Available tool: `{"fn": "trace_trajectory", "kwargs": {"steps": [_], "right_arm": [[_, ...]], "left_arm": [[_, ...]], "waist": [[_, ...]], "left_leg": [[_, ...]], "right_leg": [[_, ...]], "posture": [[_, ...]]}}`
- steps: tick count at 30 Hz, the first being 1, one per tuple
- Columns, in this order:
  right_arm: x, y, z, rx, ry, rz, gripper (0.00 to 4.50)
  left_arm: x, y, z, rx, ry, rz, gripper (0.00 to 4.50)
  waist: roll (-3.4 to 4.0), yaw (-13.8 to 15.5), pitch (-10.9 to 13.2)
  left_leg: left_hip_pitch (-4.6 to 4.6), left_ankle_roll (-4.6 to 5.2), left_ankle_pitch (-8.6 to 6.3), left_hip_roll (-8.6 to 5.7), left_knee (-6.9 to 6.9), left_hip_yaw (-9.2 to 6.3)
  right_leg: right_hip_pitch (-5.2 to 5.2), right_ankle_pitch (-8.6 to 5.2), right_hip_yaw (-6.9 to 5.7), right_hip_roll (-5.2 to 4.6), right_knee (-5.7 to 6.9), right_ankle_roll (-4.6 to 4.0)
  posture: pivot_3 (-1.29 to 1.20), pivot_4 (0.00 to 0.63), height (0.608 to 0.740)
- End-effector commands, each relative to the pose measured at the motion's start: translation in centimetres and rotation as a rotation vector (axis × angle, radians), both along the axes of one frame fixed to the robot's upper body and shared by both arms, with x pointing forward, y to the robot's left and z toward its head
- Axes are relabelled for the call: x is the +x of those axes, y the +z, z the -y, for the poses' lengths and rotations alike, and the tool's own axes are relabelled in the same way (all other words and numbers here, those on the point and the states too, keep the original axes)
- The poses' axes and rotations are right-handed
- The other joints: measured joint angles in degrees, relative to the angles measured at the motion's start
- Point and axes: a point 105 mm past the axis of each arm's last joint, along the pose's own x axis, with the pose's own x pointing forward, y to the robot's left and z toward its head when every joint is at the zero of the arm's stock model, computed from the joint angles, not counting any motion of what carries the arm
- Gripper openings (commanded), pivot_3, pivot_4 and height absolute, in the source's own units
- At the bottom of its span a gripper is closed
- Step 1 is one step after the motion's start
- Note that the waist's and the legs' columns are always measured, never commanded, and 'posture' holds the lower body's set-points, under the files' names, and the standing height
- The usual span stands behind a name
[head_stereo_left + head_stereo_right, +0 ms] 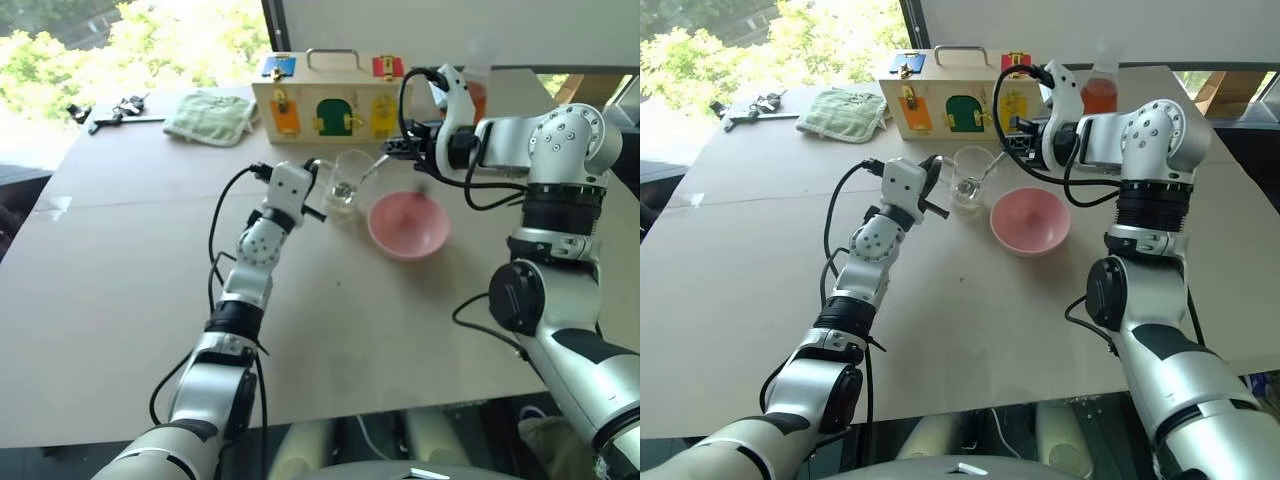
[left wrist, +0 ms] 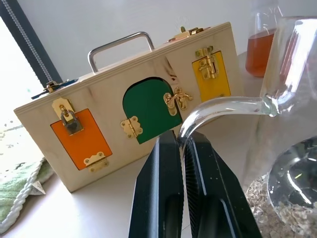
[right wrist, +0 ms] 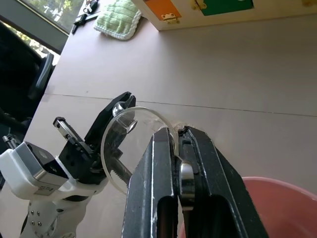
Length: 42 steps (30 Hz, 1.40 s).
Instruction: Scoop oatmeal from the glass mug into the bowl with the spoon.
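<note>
1. Your counter (image 1: 150,300) carries the wooden latch box (image 1: 325,98) at the back; stay well apart from it.
2. The pink bowl (image 1: 408,225) sits just beside the glass mug (image 1: 347,180); carry low over its rim.
3. Your left gripper (image 2: 184,163) has its jaws clamped on the mug's handle; hold it steady.
4. Your right gripper (image 3: 179,163) pinches the spoon (image 1: 368,172), which dips into the mug; scoop the oatmeal (image 2: 277,215) from the bottom, keeping the spoon level.

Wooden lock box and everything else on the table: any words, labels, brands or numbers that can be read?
None can be read.
Wooden lock box: coloured doors, brass latches and a padlock, no lettering.
Small tag on the green cloth: blank or too small to tell.
</note>
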Motion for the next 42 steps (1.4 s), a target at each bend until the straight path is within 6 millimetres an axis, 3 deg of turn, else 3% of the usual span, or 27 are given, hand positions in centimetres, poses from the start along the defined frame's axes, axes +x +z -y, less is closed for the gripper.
{"fn": "trace_trajectory", "kwargs": {"steps": [1,10,28,42], "right_arm": [[-0.2,1.4,-0.3,0.020,-0.002,0.041,0.00],[0.5,1.7,1.2,0.123,-0.098,-0.048,0.00],[0.1,4.0,1.7,0.219,-0.127,-0.062,0.00],[-0.2,4.6,2.5,0.270,-0.150,-0.017,0.00]], "left_arm": [[-0.1,2.1,0.8,0.033,-0.014,0.093,0.02],[-0.1,1.7,-0.1,0.103,0.035,0.124,0.02],[0.6,2.6,-1.8,0.131,0.145,0.186,0.02],[0.9,2.2,-2.6,0.056,0.160,0.148,0.02]], "waist": [[0.00,-0.14,0.00],[0.00,-0.29,0.00],[0.00,-0.42,0.00],[0.00,-0.44,0.00]], "left_leg": [[0.00,0.00,0.00,0.00,0.03,0.00],[0.00,0.00,0.00,-0.03,0.49,0.15],[-0.01,0.00,0.00,-0.02,0.48,0.17],[-0.03,0.01,-0.01,-0.03,0.46,0.17]], "right_leg": [[-0.01,0.00,0.00,-0.01,0.09,0.00],[-0.05,0.00,0.05,-0.02,0.48,0.00],[-0.06,0.00,0.07,-0.02,0.49,0.00],[-0.07,0.00,0.07,-0.03,0.48,0.00]], "posture": [[0.00,0.150,0.740],[0.00,0.150,0.740],[0.00,0.150,0.740],[0.00,0.150,0.740]]}}
